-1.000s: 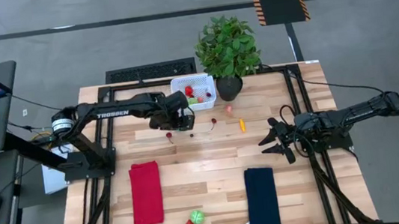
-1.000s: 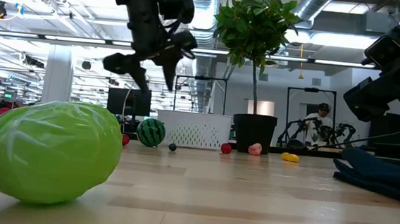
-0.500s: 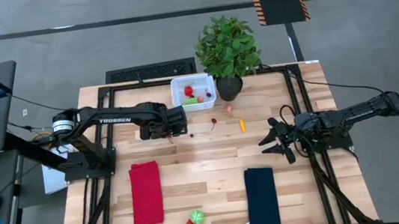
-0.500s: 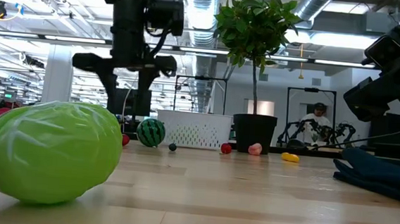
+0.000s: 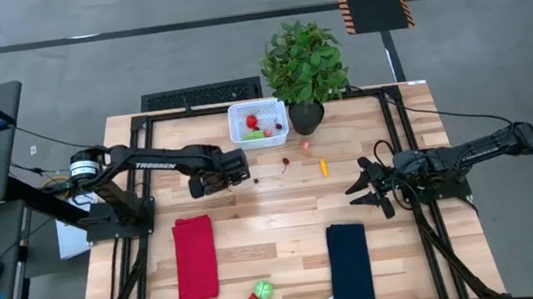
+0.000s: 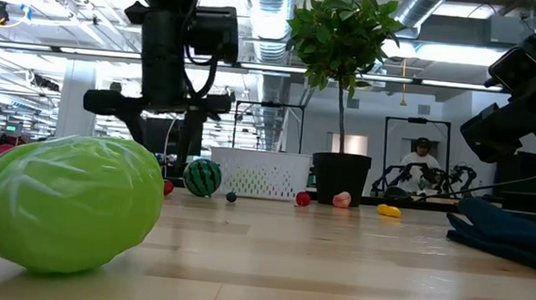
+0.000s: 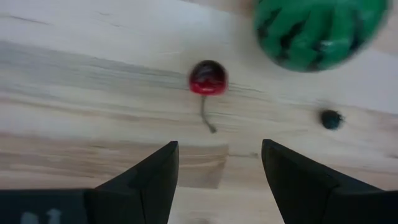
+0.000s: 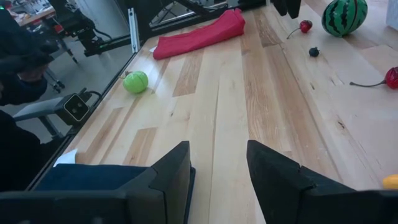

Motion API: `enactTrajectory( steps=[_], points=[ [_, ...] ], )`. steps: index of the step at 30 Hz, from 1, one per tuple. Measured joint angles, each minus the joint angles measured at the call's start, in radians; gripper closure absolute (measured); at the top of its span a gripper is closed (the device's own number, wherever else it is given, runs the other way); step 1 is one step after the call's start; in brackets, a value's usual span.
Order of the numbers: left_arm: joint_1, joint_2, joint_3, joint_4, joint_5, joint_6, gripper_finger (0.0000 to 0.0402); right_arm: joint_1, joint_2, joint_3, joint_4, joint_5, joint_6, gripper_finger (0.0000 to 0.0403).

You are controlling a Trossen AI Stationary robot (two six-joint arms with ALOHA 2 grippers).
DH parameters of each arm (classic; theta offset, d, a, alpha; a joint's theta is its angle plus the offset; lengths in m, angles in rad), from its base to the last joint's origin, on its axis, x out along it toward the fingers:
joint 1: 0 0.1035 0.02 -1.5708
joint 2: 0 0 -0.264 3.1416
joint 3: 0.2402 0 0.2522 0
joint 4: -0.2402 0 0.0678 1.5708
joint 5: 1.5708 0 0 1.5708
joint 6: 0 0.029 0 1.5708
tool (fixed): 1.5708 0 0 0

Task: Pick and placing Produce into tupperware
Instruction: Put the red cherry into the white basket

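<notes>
My left gripper [image 5: 212, 181] hangs open, pointing down, above the table left of and nearer than the white mesh basket [image 5: 259, 123]. In its wrist view the fingers [image 7: 217, 171] stand apart just short of a red cherry [image 7: 208, 78]. The striped watermelon ball [image 7: 317, 28] and a small dark berry [image 7: 331, 119] lie beyond it. The basket [image 6: 259, 173] holds red and green pieces. A second cherry [image 5: 285, 163], a pink piece [image 5: 305, 146] and an orange piece [image 5: 324, 167] rest on the wood. My right gripper [image 5: 363, 187] waits open at the right side.
The potted plant [image 5: 304, 65] stands right of the basket. A red cloth [image 5: 195, 258] and a dark blue cloth [image 5: 350, 265] lie toward the near edge. A green cabbage with a red piece [image 5: 260, 292] sits between them. Bare wood spans the table's middle.
My left gripper has moved away from the basket toward the table's left and slightly nearer. It has also come down a little and turned from a tilt to nearly straight down. It has stayed open. No produce has moved.
</notes>
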State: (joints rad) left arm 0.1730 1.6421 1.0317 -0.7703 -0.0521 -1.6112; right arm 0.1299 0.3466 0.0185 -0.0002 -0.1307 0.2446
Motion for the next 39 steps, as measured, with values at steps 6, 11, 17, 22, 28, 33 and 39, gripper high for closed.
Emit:
enactTrajectory(
  steps=[6,11,17,22,28,33,39],
  points=[
    [-0.005,0.0,-0.045,0.056,0.019,-0.067,0.0182,0.0,0.0,0.0,0.0,0.0,0.0,0.022],
    [-0.005,0.0,-0.086,0.116,0.039,-0.138,0.0182,0.0,0.0,0.0,0.0,0.0,0.0,0.0222],
    [-0.005,0.005,-0.086,0.111,0.028,-0.176,0.0182,0.0,0.0,0.0,0.0,0.0,0.0,0.0221],
    [-0.005,0.035,-0.086,0.104,0.02,-0.233,0.0182,0.0,0.0,0.0,0.0,0.0,0.0,0.0223],
    [0.001,0.062,-0.085,0.116,0.02,-0.235,0.0182,0.0,0.002,0.0,0.0,0.0,0.0,0.0219],
    [0.009,0.063,-0.086,0.109,0.01,-0.231,0.0182,0.0,0.0,0.0,0.0,0.0,0.0,0.0218],
    [0.01,0.063,-0.086,0.107,-0.01,-0.228,0.0195,0.0,0.0,0.0,0.0,0.0,0.0,0.0222]
  ],
)
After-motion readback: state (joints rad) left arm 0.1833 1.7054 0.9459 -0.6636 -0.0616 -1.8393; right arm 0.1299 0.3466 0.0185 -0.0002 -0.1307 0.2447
